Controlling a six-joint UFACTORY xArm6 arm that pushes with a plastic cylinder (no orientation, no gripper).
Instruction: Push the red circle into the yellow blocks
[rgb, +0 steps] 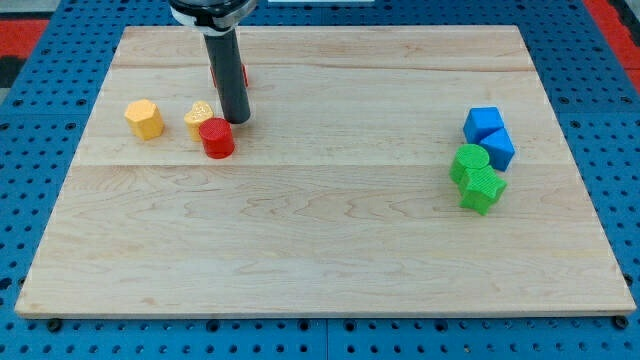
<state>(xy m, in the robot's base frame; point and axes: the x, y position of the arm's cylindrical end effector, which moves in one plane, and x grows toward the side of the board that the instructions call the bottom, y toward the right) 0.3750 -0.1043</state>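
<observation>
The red circle lies at the board's upper left, touching the yellow heart-shaped block on its upper-left side. A yellow hexagon block sits apart, further to the view's left. My tip stands just above and right of the red circle, very close to it. A second red block is mostly hidden behind the rod.
Two blue blocks and two green blocks cluster at the view's right. The wooden board rests on a blue pegboard surface.
</observation>
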